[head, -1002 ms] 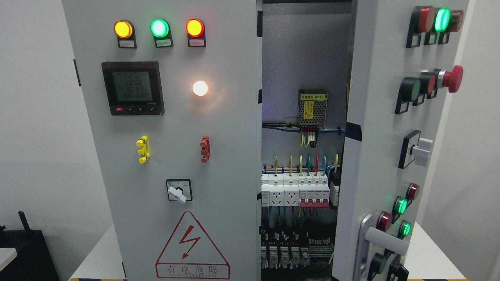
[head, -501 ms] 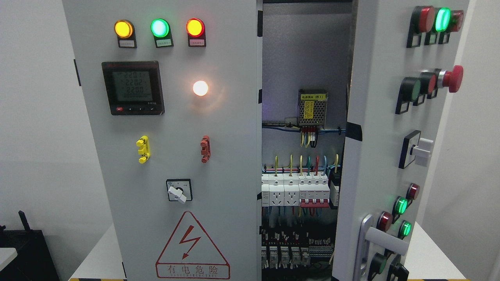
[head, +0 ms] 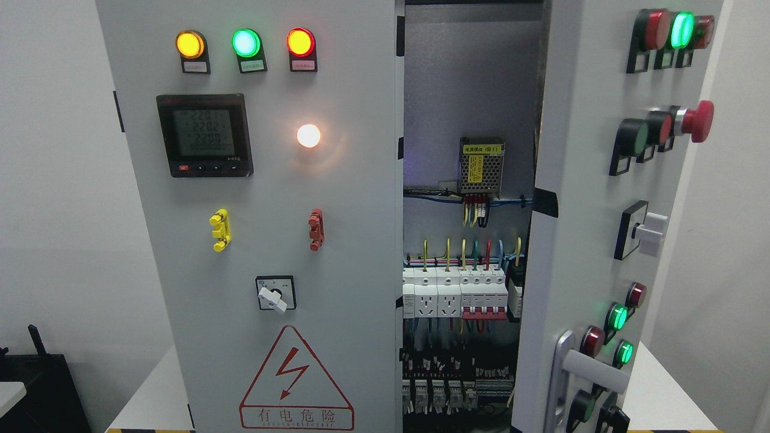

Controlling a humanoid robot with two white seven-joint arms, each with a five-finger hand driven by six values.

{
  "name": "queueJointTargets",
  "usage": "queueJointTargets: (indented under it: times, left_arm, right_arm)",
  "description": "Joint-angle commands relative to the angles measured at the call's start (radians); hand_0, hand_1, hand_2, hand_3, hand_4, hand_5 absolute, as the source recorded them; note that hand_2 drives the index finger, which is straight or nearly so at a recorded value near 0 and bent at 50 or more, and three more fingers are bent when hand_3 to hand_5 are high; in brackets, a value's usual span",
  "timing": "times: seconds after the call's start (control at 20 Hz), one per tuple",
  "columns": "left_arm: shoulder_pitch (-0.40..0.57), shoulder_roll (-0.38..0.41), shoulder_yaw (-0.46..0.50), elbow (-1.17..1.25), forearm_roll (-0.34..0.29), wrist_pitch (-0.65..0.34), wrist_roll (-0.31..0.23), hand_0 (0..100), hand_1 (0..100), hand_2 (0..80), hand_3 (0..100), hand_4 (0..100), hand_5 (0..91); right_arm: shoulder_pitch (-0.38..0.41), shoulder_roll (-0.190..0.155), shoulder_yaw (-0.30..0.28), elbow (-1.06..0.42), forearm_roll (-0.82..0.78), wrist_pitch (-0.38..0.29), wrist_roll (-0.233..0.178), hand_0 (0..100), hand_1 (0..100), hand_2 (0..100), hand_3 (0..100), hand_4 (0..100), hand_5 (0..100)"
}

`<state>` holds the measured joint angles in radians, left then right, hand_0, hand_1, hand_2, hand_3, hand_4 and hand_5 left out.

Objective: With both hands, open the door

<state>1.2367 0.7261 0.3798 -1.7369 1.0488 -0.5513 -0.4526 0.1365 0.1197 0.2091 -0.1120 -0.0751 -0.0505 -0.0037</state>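
Two doors (one ajar).

An electrical cabinet stands on a table, its left door shut and its right door swung outward; between them, breakers sit below a power supply. A handle sits low on the right door; a meter sits high on the left door, above a warning sign.
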Motion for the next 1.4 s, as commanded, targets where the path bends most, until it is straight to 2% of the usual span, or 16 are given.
queueJointTargets:
  times: [0.0,0.15,0.3,0.45,0.6,0.85,1.1,1.35]
  left_arm:
    - [0.023,0.039,0.301,-0.157,0.062,0.094,-0.041,0,0,0.0,0,3,0.0]
    - [0.023,0.042,0.396,-0.18,0.127,0.192,-0.057,0,0,0.0,0,3,0.0]
    - [0.023,0.076,0.536,-0.194,0.247,0.364,-0.093,0,0,0.0,0,3,0.0]
    - [0.026,0.127,0.635,-0.194,0.338,0.461,-0.12,0,0,0.0,0,3,0.0]
    - [0.024,0.179,0.682,-0.196,0.365,0.508,-0.147,0,0,0.0,0,3,0.0]
    - [0.015,0.266,0.757,-0.202,0.448,0.585,-0.147,0,0,0.0,0,3,0.0]
    - [-0.095,0.387,0.748,-0.199,0.45,0.68,-0.147,0,0,0.0,0,3,0.0]
    - [-0.193,0.504,0.739,-0.199,0.471,0.692,-0.15,0,0,0.0,0,3,0.0]
  right_arm:
    - [0.0,0.0,0.0,0.0,0.0,0.0,0.001,0,0,0,0,0,0]
    - [0.0,0.0,0.0,0.0,0.001,0.0,0.001,0,0,0,0,0,0]
    - [0.0,0.0,0.0,0.0,0.0,0.0,0.001,0,0,0,0,0,0]
    - [0.0,0.0,0.001,0.0,0.0,0.0,0.001,0,0,0,0,0,0]
    - [0.0,0.0,0.0,0.0,0.0,0.0,0.001,0,0,0,0,0,0]
    - [0.0,0.0,0.001,0.0,0.001,0.0,0.001,0,0,0,0,0,0]
    - [0.0,0.0,0.0,0.0,0.0,0.0,0.001,0,0,0,0,0,0]
    - [0.0,0.0,0.0,0.0,0.0,0.0,0.001,0,0,0,0,0,0]
